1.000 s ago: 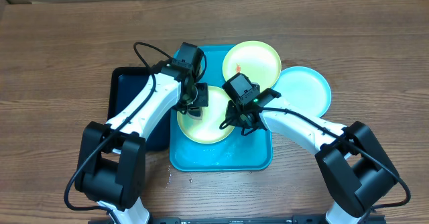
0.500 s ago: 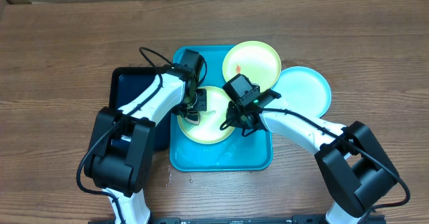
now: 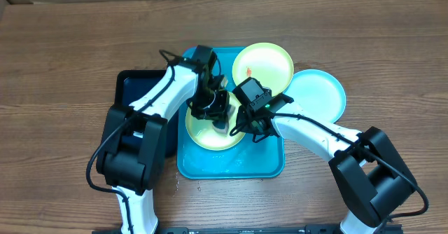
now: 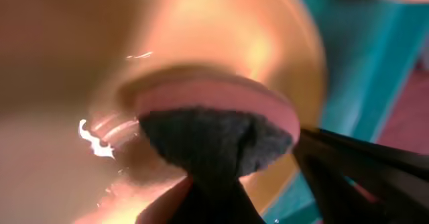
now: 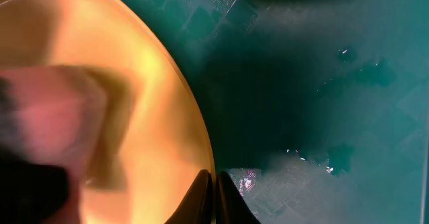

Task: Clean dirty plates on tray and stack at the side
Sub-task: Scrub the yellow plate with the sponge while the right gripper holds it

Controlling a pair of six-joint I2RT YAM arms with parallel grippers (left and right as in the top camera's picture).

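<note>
left tool (image 3: 215, 115): clamped narrow on a sponge (image 4: 216, 120), pink top with a dark scrub side, pressed down on the near green plate (image 3: 204, 136)
right tool (image 5: 216, 196): pinched shut right at that plate's rim. looks like it's nipping the edge to hold it steady, though only a sliver of grip shows
where the plates are: near green plate lies flat in the middle of the tray (image 3: 231, 165). the far green plate (image 3: 269, 55) sits at the tray's back corner with a red smear (image 3: 250, 71) on it. the blue plate (image 3: 322, 94) hangs off the right side, partly on the desk (image 3: 56, 66)
black tray (image 3: 129, 97): just left of the turquoise one, nothing happening there
risk 1: the rim grip is thin, so a hard scrub stroke toward it could pop the plate free, and then it slides or spins under the sponge
risk 2: the tray floor looks wet in the right wrist view, so a loose plate would skate easily, maybe into the far green plate
risk 3: the two tools are close together over one plate, and a wide wipe to the right could bump them
risk 4: pushing down near the plate edge could tip it up against the pinch
not done yet imo: smear on the far plate, no stack at the side
</note>
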